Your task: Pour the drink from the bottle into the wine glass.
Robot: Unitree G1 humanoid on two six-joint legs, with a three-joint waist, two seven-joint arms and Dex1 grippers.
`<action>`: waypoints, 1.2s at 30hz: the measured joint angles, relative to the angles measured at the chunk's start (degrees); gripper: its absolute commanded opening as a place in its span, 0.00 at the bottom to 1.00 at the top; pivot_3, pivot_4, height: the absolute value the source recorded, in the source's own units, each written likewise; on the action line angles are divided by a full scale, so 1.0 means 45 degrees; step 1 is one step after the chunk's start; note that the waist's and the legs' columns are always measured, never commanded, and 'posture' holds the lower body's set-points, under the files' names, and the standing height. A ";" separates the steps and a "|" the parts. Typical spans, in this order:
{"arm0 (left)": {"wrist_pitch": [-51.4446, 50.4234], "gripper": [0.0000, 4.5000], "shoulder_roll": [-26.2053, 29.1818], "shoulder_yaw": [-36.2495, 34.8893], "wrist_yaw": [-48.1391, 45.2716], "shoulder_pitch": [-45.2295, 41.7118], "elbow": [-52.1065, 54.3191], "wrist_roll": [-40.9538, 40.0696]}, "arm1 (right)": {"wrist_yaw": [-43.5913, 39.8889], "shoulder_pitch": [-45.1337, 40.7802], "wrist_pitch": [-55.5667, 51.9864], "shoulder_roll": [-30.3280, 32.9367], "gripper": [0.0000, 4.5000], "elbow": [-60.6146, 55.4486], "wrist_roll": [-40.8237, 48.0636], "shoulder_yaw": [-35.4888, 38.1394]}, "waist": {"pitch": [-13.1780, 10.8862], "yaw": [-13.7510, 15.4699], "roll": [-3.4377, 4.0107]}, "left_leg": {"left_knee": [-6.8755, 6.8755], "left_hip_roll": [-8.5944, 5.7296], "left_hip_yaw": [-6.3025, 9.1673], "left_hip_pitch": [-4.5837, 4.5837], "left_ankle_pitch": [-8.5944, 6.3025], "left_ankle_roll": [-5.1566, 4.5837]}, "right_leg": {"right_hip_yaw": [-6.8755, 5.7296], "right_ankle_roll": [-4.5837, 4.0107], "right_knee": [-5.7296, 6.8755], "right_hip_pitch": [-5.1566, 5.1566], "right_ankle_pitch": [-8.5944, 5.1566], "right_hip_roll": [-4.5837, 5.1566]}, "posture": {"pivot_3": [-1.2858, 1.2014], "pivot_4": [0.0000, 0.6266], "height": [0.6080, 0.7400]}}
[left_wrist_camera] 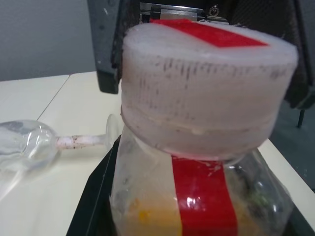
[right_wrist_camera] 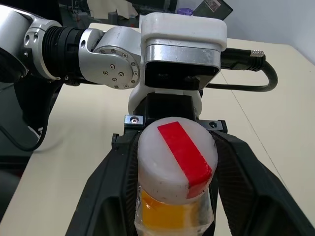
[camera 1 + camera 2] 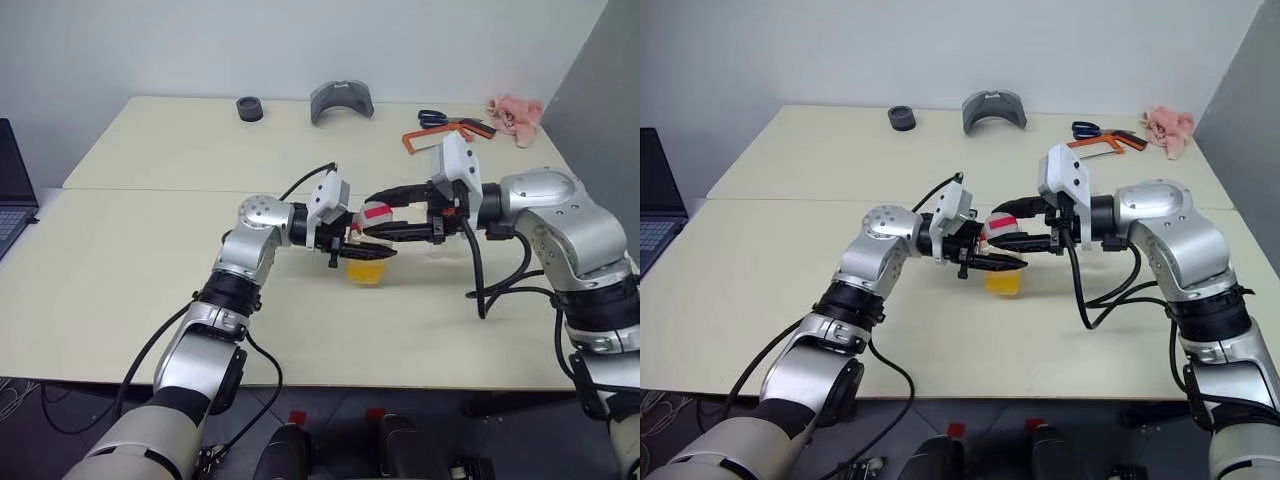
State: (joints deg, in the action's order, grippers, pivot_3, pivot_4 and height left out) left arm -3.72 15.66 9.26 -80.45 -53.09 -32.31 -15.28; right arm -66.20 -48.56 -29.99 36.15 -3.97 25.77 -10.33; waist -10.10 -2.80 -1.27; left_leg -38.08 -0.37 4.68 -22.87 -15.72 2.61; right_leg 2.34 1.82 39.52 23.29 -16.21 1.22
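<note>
Left eye view shows my two arms meeting over the middle of the desk (image 3: 120, 300). My left pincer (image 3: 362, 254) is pinching the bottle (image 3: 366, 262) around its body and holds it upright. I can see orange drink (image 3: 366, 271) low in the bottle. My right pincer (image 2: 173, 167) has one finger on each side of the white cap (image 2: 173, 162) with the red strip. I cannot tell if it squeezes the cap. Just beside the bottle, the wine glass (image 1: 29, 145) lies on its side on the desk. Farther back sit a small black ring (image 3: 249, 108), a gray curved piece (image 3: 341, 100), scissors (image 3: 436, 118) and a pink cloth (image 3: 515, 116).
</note>
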 measured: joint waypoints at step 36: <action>0.0409 0.39 -0.0692 -0.0540 0.1067 -0.0427 -0.1333 0.0235 | 1.2277 0.5361 -0.3080 -0.5504 0.93 -0.7534 -0.2802 0.0299 | 0.0002 0.0098 0.0002 | -0.0005 -0.0019 0.0023 0.0001 0.0002 0.0004 | 0.0024 0.0001 0.0047 0.0025 -0.0002 -0.0012 | 0.52 0.24 1.00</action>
State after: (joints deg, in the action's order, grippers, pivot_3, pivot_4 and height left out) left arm -1.88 12.54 6.83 -75.65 -55.02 -38.31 -14.23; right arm -10.95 -24.43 -43.85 11.38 -37.88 13.16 -8.98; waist -10.09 -2.36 -1.26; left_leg -38.10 -0.45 4.78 -22.87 -15.71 2.63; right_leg 2.45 1.82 39.73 23.40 -16.22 1.16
